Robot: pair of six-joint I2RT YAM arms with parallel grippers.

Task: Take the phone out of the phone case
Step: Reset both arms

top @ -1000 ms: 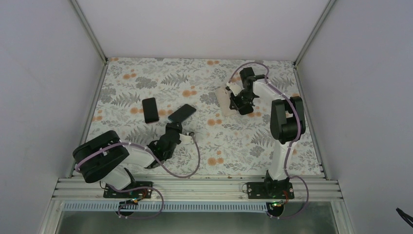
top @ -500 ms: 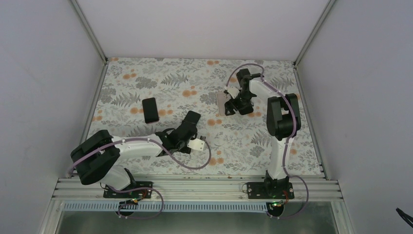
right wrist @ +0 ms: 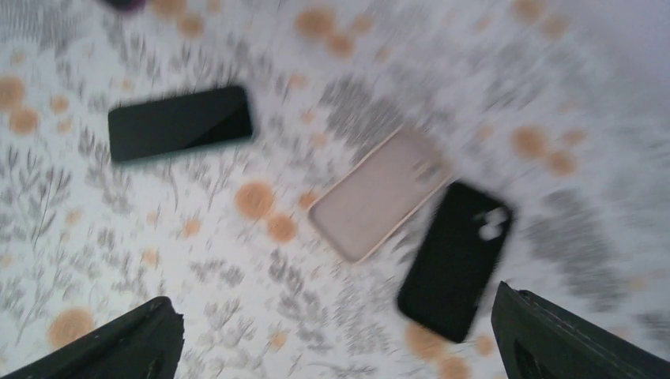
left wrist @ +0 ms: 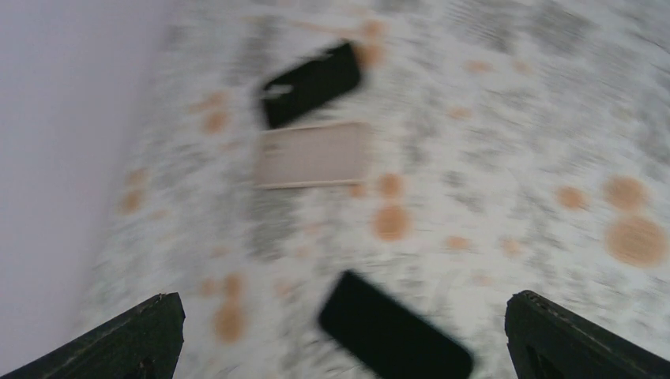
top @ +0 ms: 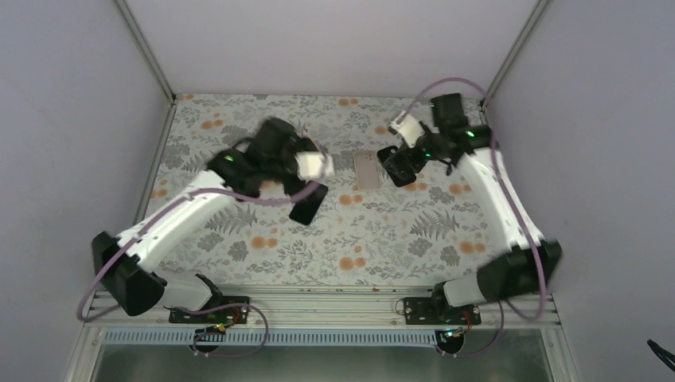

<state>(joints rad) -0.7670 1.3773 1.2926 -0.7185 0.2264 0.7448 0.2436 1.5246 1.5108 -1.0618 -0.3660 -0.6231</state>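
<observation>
An empty pale gold phone case lies flat on the floral tabletop; it also shows as phone case and phone case. Just to its right lies another phone case, a black shell with a camera cutout, seen too as phone case and phone case. The two sit side by side, apart. My right gripper hovers open above them, empty. My left gripper hangs open and empty, high over the table's left middle. All views are motion-blurred.
A separate glossy black slab lies loose on the tabletop near the middle, also seen as slab and slab. White walls with metal posts close in the table on three sides.
Both grippers have opened. The left arm let go of the black slab and swung up toward the back. The right arm lifted back and right, uncovering the black case beside the pale phone case.
</observation>
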